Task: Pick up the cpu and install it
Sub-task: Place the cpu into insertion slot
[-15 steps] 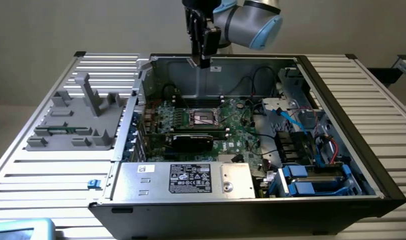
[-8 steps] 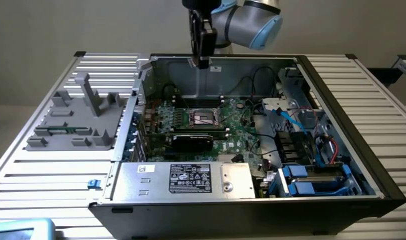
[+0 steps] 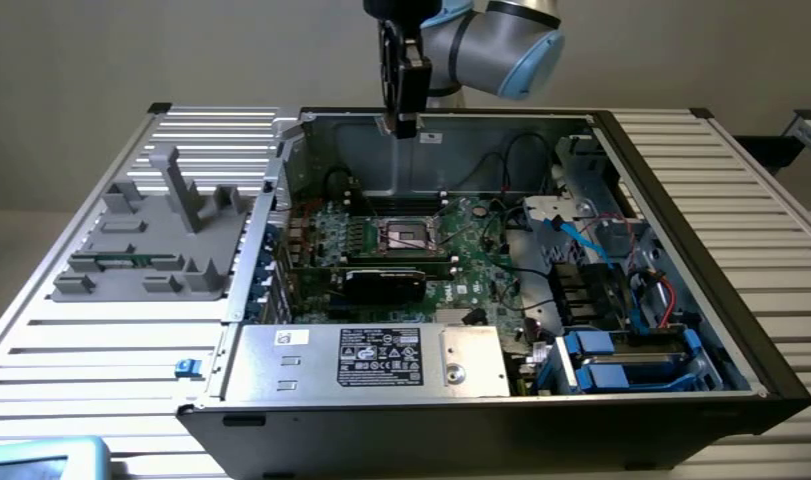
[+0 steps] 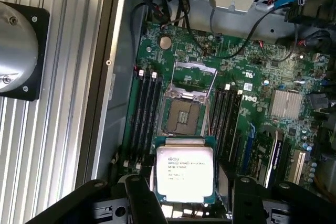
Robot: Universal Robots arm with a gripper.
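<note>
The cpu, a silver-topped square chip with printed text and a thin green rim, sits between my gripper's two black fingers, and the gripper is shut on it. In the wrist view it hangs over the green motherboard, just short of the open socket, whose metal frame is flipped up. In the exterior view my gripper is high over the back wall of the open computer case, well above the socket.
Memory slots flank the socket. A black card lies in front of it, and a silver power supply fills the near side. Cables and blue drive bays crowd the exterior view's right. A grey parts fixture stands at its left.
</note>
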